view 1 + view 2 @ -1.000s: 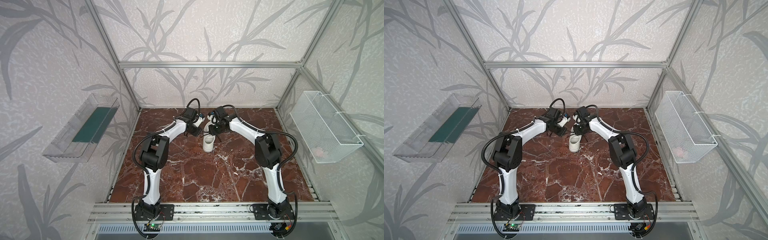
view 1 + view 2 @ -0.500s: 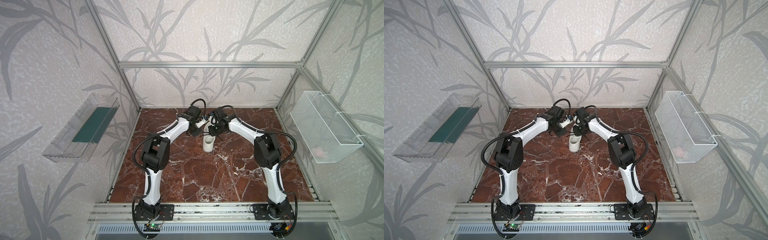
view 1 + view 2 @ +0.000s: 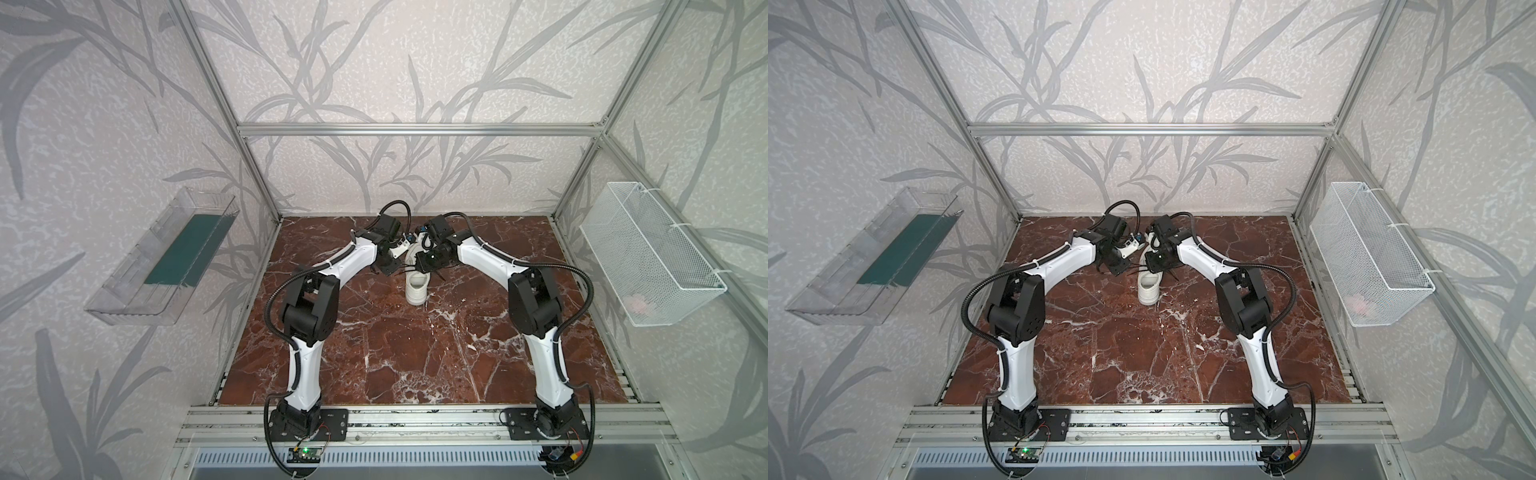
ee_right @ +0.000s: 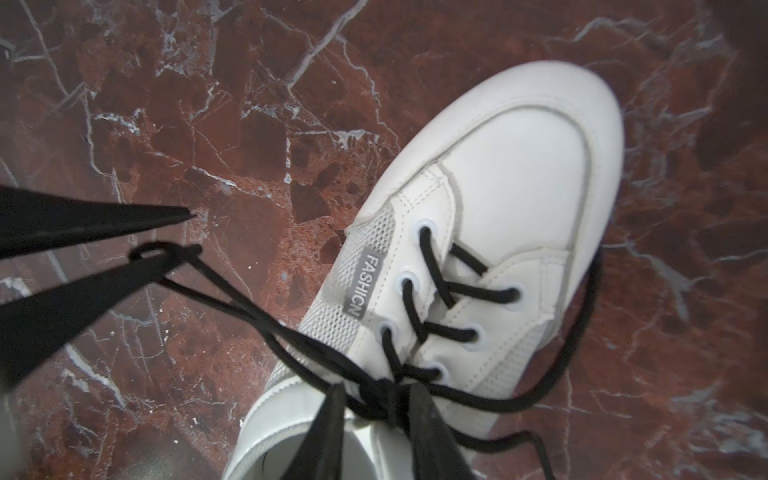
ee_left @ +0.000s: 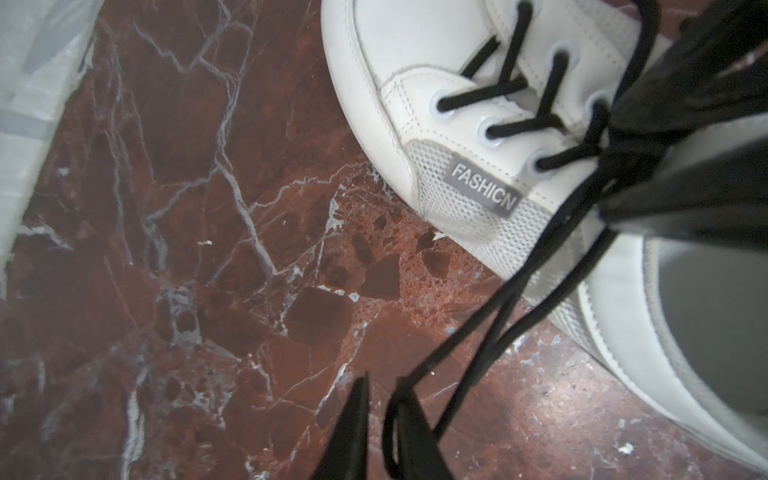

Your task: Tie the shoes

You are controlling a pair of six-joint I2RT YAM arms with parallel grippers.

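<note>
The white sneaker (image 3: 417, 289) stands on the bench (image 3: 415, 365), long axis running 12 to 6 o'clock with the toe at 12. My right end effector (image 4: 376, 399) is the nearer one. It sits directly over the knot (image 4: 382, 395) in the black laces (image 4: 436, 291), jaws astride it, though I cannot tell whether they press. My left end effector (image 4: 195, 232) is at 9 o'clock from that knot. It is released, jaws slightly parted, with a lace loop (image 4: 145, 251) hooked over one finger rather than pinched. At 9 o'clock, a clear wall tray (image 3: 166, 266) holds a green sheet (image 3: 187, 253). At 3 o'clock, a wire basket (image 3: 648, 257) holds something pale pink (image 3: 636, 303).
</note>
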